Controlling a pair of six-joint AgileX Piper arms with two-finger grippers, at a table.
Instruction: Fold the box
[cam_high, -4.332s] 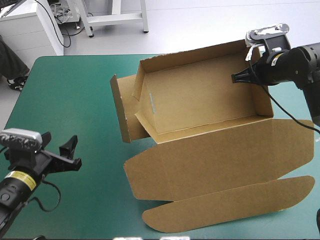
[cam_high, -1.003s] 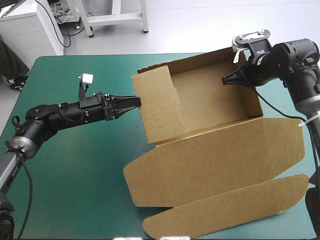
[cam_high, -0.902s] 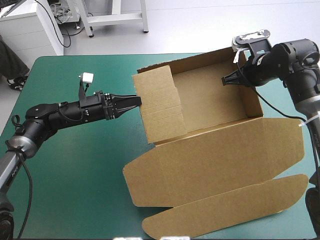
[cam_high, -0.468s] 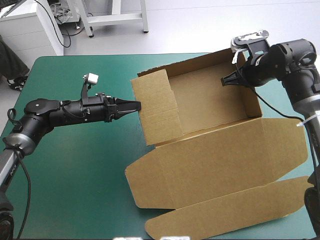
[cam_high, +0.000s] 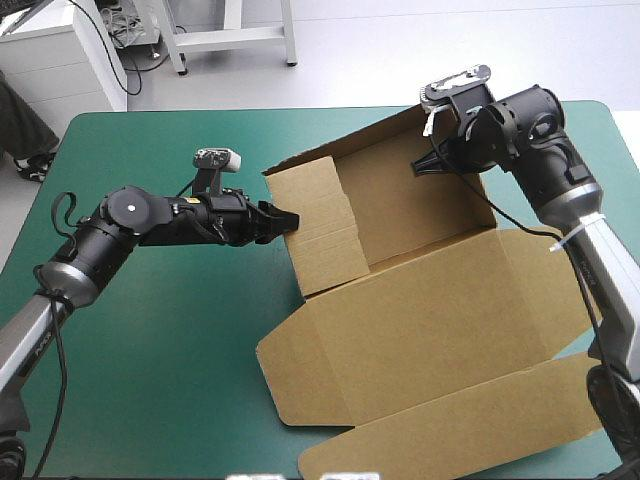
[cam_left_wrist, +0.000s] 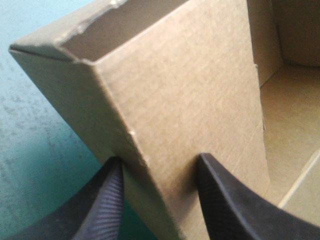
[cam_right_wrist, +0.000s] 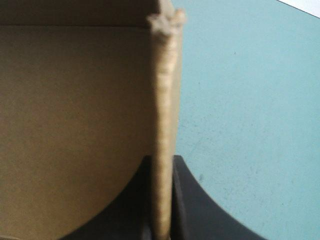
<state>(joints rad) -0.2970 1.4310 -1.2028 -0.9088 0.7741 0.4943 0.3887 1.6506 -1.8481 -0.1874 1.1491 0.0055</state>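
- Brown cut-board box (cam_high: 410, 200) sits right of centre on the teal-green table cover (cam_high: 150, 340). It is an open tray with its walls up. The flat lid (cam_high: 420, 330) lies toward the near right, and its rounded tuck flap (cam_high: 470, 430) runs off the near edge.
- Left gripper (cam_high: 285, 218): the 2 black fingers stand part-open astride the left, folded edge of the left end wall (cam_high: 320, 225), 1 outside and 1 inside. The left wrist view shows board filling the gap. I cannot tell whether they press on it.
- Right gripper (cam_high: 425, 165): nearly closed, pinching the top of the right wall (cam_right_wrist: 165, 75) at the far right corner, with the board edge-on between the fingers.
- Change: earlier the left arm was parked at the near left, and the left end flaps hung splayed outward. That wall now stands upright and doubled over. Just before, the left fingers were closed and only touched its outer face. They have since parted and slid over its edge.
- The right arm has also swung left, turning the whole box. The lid has slewed toward the near edge.
- Reading: the tray is nearly formed. The left wall probably still needs pressing down to lock its tuck. The box may slew further, since nothing anchors it but the 2 grippers.
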